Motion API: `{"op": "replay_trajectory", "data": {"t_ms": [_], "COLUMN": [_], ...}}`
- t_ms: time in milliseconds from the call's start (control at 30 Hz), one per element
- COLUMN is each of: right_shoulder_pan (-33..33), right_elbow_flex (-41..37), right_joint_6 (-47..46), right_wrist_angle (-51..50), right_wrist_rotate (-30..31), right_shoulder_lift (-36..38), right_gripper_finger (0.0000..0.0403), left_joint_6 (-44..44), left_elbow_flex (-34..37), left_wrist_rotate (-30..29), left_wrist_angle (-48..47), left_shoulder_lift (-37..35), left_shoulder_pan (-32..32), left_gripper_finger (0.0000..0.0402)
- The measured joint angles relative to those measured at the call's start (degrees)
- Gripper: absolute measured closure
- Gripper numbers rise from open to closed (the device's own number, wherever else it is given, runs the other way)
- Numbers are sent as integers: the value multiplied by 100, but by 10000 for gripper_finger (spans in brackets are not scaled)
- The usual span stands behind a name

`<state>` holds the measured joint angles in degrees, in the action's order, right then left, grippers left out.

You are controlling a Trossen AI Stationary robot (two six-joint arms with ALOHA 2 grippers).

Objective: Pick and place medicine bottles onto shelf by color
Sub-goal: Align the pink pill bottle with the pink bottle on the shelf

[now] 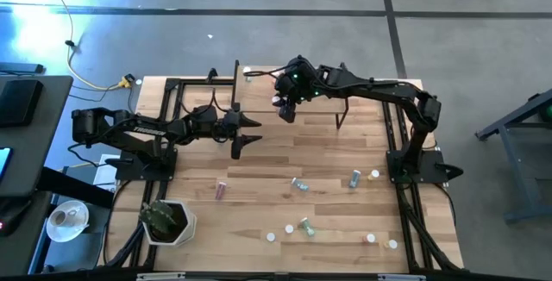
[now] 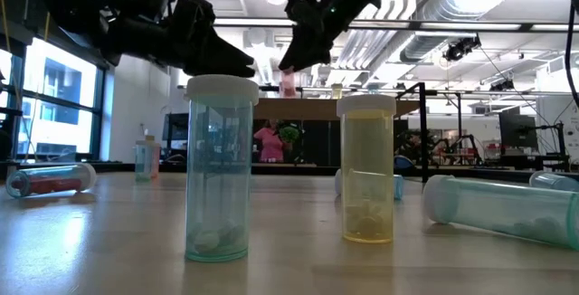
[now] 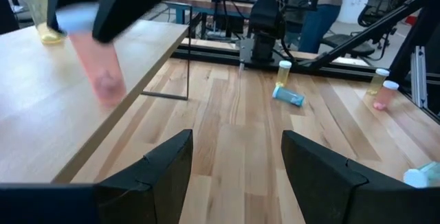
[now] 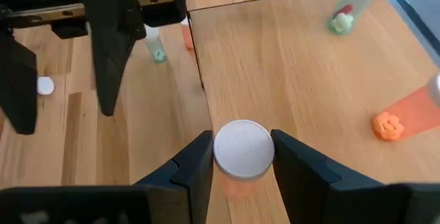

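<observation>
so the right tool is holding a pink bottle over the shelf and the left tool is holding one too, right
Not quite. The right tool does grip a white-capped pink bottle over the shelf, but the left tool is open and empty, as the left wrist view shows.

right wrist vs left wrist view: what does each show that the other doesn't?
Right wrist only: an orange bottle standing on the shelf.

Left wrist only: a teal bottle lying on the table.

Both: the light-wood shelf and the pink bottle held at it.
</observation>
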<state>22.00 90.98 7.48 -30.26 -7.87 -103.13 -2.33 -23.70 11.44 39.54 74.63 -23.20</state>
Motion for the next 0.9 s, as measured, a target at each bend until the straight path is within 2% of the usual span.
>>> {"op": "replay_trajectory", "data": {"t_ms": [333, 400, 500, 600, 700, 900], "right_shoulder_pan": [4, 6, 49, 118, 166, 285], "right_elbow_flex": [-72, -581, -1738, -2426, -2581, -2324], "right_joint_6": [296, 307, 136, 3, 5, 5], "right_wrist_angle": [-223, 259, 1496, 2559, 2836, 3023], "right_wrist_rotate": [29, -33, -98, 91, 375, 412], "right_shoulder_lift": [789, 1027, 1394, 1772, 1946, 1757], "right_gripper_finger": [270, 270, 270, 270, 270, 270], "left_joint_6": [-56, -105, -204, -203, -203, -219], "left_elbow_flex": [0, 0, 2, 2, 2, 2], "left_wrist_rotate": [2, -4, -3, -3, -5, -4], "left_wrist_angle": [-99, -121, -170, -230, -224, -205], "left_shoulder_lift": [0, 0, 0, 0, 0, 0], "left_shoulder_pan": [0, 27, 61, 87, 87, 87], "left_gripper_finger": [188, 188, 188, 188, 188, 188]}}
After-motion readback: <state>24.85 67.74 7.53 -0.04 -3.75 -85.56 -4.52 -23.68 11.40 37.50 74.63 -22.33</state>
